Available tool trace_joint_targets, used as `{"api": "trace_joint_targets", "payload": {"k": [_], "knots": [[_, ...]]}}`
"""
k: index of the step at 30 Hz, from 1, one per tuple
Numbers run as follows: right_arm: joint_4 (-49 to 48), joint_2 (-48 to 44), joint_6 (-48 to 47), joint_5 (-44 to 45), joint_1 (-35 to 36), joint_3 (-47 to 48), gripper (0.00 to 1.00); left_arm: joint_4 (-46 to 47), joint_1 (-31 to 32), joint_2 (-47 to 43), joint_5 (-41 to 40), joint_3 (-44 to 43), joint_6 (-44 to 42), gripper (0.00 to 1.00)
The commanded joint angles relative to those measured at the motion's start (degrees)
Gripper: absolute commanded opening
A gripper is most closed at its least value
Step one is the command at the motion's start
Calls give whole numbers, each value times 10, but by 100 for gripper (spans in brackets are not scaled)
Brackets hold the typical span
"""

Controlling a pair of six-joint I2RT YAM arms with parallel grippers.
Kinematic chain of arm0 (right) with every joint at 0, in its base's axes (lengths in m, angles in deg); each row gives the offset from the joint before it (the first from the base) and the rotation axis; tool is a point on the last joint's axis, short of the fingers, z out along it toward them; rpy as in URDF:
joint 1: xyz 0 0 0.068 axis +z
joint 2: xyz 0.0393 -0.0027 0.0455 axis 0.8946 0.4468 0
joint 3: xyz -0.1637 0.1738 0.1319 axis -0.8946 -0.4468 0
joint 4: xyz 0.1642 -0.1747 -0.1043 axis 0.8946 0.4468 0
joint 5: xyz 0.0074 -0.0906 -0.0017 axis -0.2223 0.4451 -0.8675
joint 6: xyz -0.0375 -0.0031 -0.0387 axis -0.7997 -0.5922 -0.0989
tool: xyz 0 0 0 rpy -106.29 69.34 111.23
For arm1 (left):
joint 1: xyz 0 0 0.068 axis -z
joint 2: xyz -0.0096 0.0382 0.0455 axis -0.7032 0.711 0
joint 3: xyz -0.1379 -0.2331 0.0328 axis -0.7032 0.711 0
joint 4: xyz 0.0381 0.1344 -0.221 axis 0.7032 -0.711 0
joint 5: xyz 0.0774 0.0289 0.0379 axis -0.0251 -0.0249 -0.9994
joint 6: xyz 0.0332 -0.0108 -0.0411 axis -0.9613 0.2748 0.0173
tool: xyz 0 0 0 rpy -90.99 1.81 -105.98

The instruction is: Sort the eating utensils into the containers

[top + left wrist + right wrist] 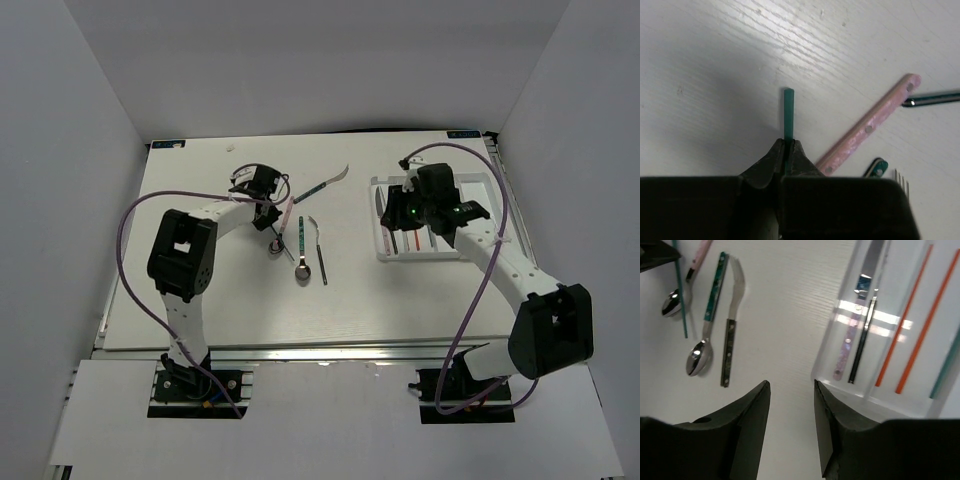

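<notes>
My left gripper (788,141) is shut on a thin teal chopstick (788,112) low over the table, left of centre in the top view (270,215). Beside it lie a pink-handled spoon (870,125), a teal-handled spoon (710,315) and a dark-handled fork (730,345). A teal-handled knife (325,185) lies farther back. My right gripper (791,390) is open and empty, above the table at the left edge of the white tray (840,377). The tray's compartments hold a pink-handled knife (850,345), a black-handled utensil (862,350), two orange chopsticks (905,315) and a teal chopstick (947,365).
The tray (385,255) sits at the right of the white table, near the right wall. Purple cables loop from both arms. White walls close in the back and both sides.
</notes>
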Motion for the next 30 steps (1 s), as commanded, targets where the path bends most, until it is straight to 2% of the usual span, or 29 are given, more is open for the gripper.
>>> {"api": "trace_joint_targets", "payload": {"k": [1, 3, 4, 6, 10, 13, 17, 24, 28, 30], "knots": [[-95, -26, 18, -136, 1, -33, 46, 53, 6, -84, 36, 33, -5, 0], [-141, -29, 52, -213, 7, -53, 48, 82, 11, -123, 52, 49, -8, 0], [-190, -29, 67, -233, 12, -75, 49, 87, 20, -134, 56, 59, -12, 0], [-226, -21, 105, -259, 38, -85, 51, 102, 29, -159, 69, 67, -18, 0], [-285, 21, 163, -234, 79, -79, 57, 163, 64, -192, 148, 108, -22, 0], [-301, 45, 203, -203, 99, -69, 58, 219, 87, -208, 208, 126, -30, 0], [-303, 66, 226, -165, 118, -57, 58, 290, 105, -229, 246, 159, -23, 0], [-275, 93, 216, -110, 141, -39, 54, 331, 130, -251, 261, 180, -9, 0], [-288, 102, 225, -115, 142, -38, 47, 357, 133, -256, 272, 193, 6, 0], [-289, 107, 226, -114, 142, -35, 38, 370, 135, -256, 274, 200, 8, 0]]}}
